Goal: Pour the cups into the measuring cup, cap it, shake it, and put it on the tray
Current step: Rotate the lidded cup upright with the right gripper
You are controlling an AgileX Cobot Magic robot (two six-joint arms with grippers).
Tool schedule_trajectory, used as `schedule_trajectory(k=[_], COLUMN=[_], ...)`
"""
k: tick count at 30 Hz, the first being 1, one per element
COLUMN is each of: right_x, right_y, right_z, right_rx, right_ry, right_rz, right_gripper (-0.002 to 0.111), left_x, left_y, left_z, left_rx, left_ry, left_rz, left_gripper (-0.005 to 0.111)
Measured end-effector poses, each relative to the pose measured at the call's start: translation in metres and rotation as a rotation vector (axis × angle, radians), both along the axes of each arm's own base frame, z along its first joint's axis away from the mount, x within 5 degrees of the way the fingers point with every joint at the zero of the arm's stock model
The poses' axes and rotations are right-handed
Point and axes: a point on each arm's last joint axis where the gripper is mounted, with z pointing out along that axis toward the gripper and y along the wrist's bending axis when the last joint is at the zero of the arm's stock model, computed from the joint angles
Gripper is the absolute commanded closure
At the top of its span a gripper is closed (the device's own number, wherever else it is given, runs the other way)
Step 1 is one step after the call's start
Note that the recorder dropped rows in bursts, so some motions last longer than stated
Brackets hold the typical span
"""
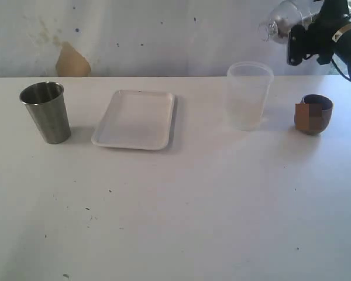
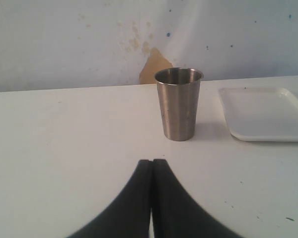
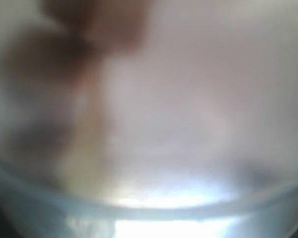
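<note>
Left gripper (image 2: 152, 166): black, with smooth curved fingers, seen pressed flat together. Tall tapered dull steel tumbler (image 2: 179, 104): brushed metal, open-mouthed, set upright on the matt white table (image 2: 64, 148), straight ahead of those shut jaws and well apart from them. Flat white rectangular tray (image 2: 263, 114): rounded corners and a low raised rim, laid flat just beside the tumbler, farther from the left jaws. Right gripper (image 1: 297, 34): black, raised high above the table, its jaws held wide and clamped on a clear see-through curved-walled vessel (image 1: 279, 22). The vessel is carried tipped onto its side, and in the right wrist view its glossy rim is shown only as a blur. Frosted translucent rimmed plastic container (image 1: 250, 96): cylindrical, slightly tapered, stood upright below those jaws. Small rounded brown wooden cup (image 1: 314, 114): dark inside, stood upright below the right gripper, near the container but apart from it.
</note>
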Motion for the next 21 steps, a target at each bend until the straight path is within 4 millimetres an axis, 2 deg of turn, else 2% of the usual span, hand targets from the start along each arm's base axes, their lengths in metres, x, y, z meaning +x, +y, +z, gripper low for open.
schedule_trajectory(k=[3, 5, 6, 8, 10, 14, 21], right_x=[0.0, 0.0, 0.0, -0.002, -0.004, -0.007, -0.008], right_y=[0.0, -0.001, 0.0, 0.006, 0.016, 0.037, 0.08], right_z=[0.0, -0.003, -0.002, 0.006, 0.02, 0.037, 0.038], right_rx=[0.42, 0.831, 1.094, 1.57, 1.814, 1.873, 1.829], right_ry=[-0.022, -0.015, -0.026, -0.06, -0.054, 0.014, 0.18], right_rz=[0.021, 0.021, 0.026, 0.059, 0.191, 0.368, 0.362], right_gripper=[0.108, 0.108, 0.108, 0.108, 0.108, 0.108, 0.108], left_x=[0.0, 0.0, 0.0, 0.0, 0.0, 0.0, 0.0], left_y=[0.0, 0.0, 0.0, 0.0, 0.0, 0.0, 0.0], left_z=[0.0, 0.0, 0.0, 0.0, 0.0, 0.0, 0.0], left_rx=[0.0, 0.0, 0.0, 0.0, 0.0, 0.0, 0.0], left_ry=[0.0, 0.0, 0.0, 0.0, 0.0, 0.0, 0.0], left_rz=[0.0, 0.0, 0.0, 0.0, 0.0, 0.0, 0.0], left_gripper=[0.107, 0.107, 0.107, 0.107, 0.107, 0.107, 0.107])
